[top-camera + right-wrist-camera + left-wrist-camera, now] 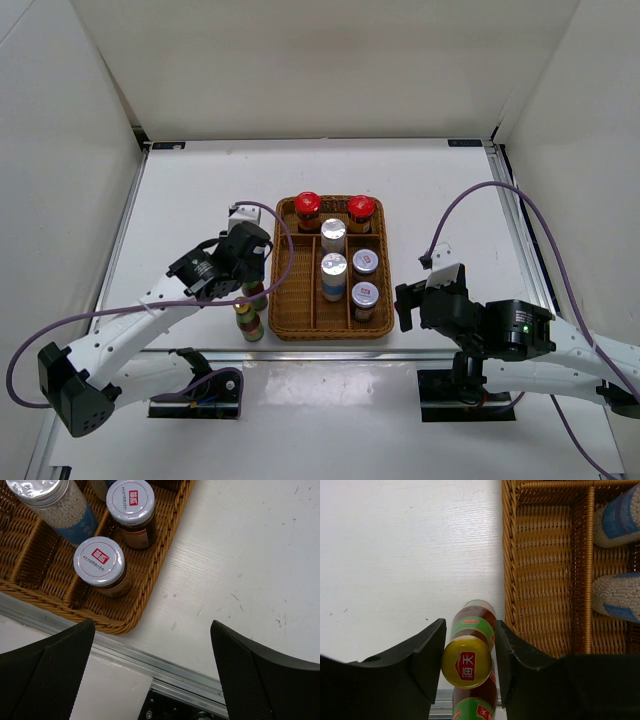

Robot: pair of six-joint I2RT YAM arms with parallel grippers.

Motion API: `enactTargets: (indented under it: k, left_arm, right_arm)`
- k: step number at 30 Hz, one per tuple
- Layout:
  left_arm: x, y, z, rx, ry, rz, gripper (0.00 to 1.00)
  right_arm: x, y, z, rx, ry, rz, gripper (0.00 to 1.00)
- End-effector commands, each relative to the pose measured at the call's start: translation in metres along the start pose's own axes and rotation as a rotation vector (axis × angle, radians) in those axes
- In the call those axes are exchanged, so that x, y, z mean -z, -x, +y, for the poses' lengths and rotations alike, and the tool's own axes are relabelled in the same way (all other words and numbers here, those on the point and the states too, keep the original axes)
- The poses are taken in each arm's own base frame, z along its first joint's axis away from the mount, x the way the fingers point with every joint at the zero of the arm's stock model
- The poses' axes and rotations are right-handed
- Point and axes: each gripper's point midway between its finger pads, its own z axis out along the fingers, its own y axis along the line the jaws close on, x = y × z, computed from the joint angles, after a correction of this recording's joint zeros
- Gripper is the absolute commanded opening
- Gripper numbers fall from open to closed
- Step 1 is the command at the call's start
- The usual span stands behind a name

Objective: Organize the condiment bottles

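Scanning the white counter, I see the brown wicker divided tray, my right pincer spread wide near its corner, my left pincer closing on a slim dark yellow-capped bottle standing just outside its left wall.

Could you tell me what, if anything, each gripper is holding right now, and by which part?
The left gripper holds nothing yet; it is closing around the top of a slim dark yellow-capped bottle. The right gripper is open, holding nothing.
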Motion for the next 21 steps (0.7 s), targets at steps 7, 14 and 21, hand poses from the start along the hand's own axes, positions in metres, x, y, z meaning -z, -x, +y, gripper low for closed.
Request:
enactTargets:
  k: [7, 14, 21]
  left_arm:
    - [0.018, 0.041, 0.008, 0.044, 0.046, -0.094, 0.24]
    - [0.044, 0.105, 0.008, 0.058, 0.064, -0.229, 0.11]
    - [0.043, 0.138, -0.022, 0.060, -0.019, -0.269, 0.11]
  right_arm:
    - [-0.003, 0.001, 0.003, -0.007, 0.003, -0.016, 0.99]
    - [-0.002, 0.002, 0.003, -0.013, 0.007, -0.021, 0.99]
    - [-0.002, 0.002, 0.003, -0.013, 0.007, -0.021, 0.99]
